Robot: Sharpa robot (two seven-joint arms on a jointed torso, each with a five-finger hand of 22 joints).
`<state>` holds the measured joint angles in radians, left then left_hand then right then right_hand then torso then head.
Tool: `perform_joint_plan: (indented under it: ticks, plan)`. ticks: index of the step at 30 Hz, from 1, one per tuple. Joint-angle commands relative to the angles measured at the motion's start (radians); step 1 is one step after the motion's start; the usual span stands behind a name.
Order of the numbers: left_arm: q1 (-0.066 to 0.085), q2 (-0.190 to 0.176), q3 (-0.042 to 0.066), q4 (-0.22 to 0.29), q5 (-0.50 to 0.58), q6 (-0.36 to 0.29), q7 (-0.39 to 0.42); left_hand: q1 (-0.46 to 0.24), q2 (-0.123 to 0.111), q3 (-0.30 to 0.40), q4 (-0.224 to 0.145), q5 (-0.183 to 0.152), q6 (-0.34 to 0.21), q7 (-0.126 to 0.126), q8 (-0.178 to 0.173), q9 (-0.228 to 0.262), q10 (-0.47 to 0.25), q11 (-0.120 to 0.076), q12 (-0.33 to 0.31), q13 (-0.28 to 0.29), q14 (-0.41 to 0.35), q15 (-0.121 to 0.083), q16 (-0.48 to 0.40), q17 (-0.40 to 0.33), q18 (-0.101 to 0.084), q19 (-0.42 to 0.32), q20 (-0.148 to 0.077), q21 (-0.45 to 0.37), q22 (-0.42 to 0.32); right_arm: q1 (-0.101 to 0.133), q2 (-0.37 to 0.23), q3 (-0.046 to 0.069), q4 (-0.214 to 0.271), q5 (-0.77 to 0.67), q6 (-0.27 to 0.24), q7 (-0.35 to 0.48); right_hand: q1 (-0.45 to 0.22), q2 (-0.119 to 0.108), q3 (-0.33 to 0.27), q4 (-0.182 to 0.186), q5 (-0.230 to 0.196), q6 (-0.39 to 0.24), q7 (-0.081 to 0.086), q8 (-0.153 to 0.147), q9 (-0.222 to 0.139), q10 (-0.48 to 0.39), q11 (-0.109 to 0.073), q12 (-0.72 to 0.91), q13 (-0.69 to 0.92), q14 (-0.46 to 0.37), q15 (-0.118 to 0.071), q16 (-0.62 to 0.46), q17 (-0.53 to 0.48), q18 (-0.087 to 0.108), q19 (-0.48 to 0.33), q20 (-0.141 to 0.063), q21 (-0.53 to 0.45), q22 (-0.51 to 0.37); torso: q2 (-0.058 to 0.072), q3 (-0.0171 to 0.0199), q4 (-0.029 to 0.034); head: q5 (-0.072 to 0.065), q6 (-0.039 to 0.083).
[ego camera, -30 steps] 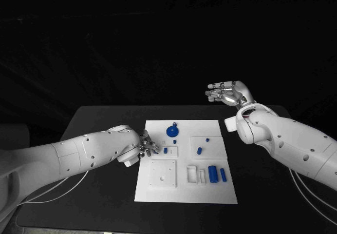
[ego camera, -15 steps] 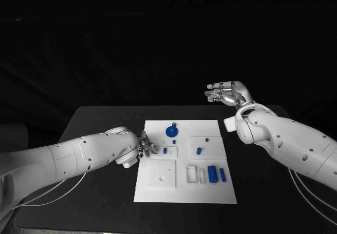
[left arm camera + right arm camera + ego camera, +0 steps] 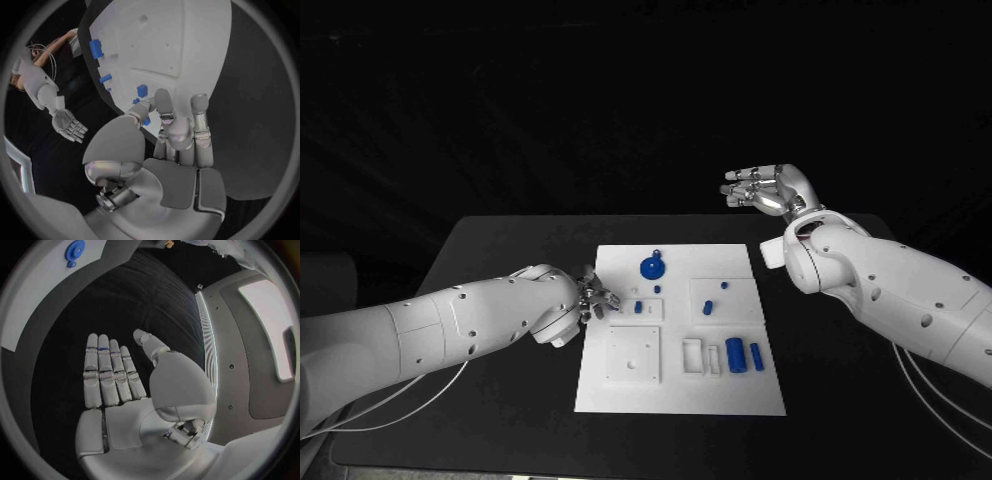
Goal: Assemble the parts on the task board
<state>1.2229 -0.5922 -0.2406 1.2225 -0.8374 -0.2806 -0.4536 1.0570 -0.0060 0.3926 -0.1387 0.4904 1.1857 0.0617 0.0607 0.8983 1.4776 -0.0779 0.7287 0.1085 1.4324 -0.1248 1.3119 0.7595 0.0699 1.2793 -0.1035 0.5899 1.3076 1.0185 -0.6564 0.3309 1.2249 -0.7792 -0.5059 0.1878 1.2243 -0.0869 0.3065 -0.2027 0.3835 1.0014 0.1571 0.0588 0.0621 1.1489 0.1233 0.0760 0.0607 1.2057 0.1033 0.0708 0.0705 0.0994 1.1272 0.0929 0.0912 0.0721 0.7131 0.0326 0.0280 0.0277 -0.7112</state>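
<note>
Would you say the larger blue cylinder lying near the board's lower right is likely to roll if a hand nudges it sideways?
Probably. The larger blue cylinder looks round and lies on its side on the task board, so a sideways nudge could roll it. It looks small and rigid, so likely light.

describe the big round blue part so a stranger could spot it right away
On the white rectangular task board in the middle of the black table, look near its far edge. The round blue disc part lies there, far wider than the small blue pegs nearer the robot.

Dim scene, black surround; the white board (image 3: 682, 330) stands out brightly. Wrist views bend strongly at their rims.
</note>
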Motion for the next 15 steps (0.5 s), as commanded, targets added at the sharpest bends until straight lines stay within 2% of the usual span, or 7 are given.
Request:
perform_joint_plan:
  ticks: [1,5,15]
  plan:
    - [-0.001,0.002,0.000,0.004,0.008,-0.033,0.018,0.010,0.016,-0.002,-0.002,-0.002,0.114,-0.103,0.007,0.284,0.038,-0.012,-0.001,0.000,0.001,-0.004,-0.001,0.000,0.022,0.000,0.009,-0.005,0.018,-0.001,0.000,0.000,0.001,-0.001,0.013,0.008,-0.011,0.000,0.002,0.003,0.004,-0.003,0.000,0.003,-0.001,-0.005,-0.002,-0.003,-0.001,-0.007,0.002,-0.003,-0.002,0.005,-0.001,0.002,-0.007,-0.001,-0.001,0.0005,-0.0008,0.002,-0.001]
    - [-0.001,0.006,0.000,0.001,0.008,-0.030,0.020,0.010,0.017,-0.002,-0.001,-0.004,0.113,-0.103,0.006,0.283,0.038,-0.012,-0.001,0.000,0.001,-0.004,-0.001,-0.001,0.023,-0.001,0.010,-0.005,0.018,-0.001,0.000,0.000,0.001,-0.001,0.014,0.007,-0.011,0.000,0.002,0.003,0.004,-0.003,0.000,0.003,-0.001,-0.005,-0.002,-0.003,-0.001,-0.007,0.002,-0.003,-0.002,0.005,-0.001,0.002,-0.007,-0.001,-0.001,0.0019,-0.0009,0.003,-0.001]
    - [-0.001,0.018,0.000,-0.013,-0.004,-0.006,0.021,0.012,0.018,-0.004,0.001,-0.011,0.112,-0.103,0.006,0.281,0.038,-0.011,-0.001,-0.001,0.001,-0.004,-0.002,-0.004,0.024,-0.002,0.012,-0.005,0.018,-0.001,-0.001,0.000,0.002,0.000,0.015,0.006,-0.011,0.000,0.002,0.003,0.004,-0.003,0.000,0.003,-0.001,-0.005,-0.002,-0.003,-0.001,-0.007,0.002,-0.003,-0.002,0.005,-0.001,0.002,-0.007,-0.001,0.000,0.0027,-0.0010,0.002,-0.005]
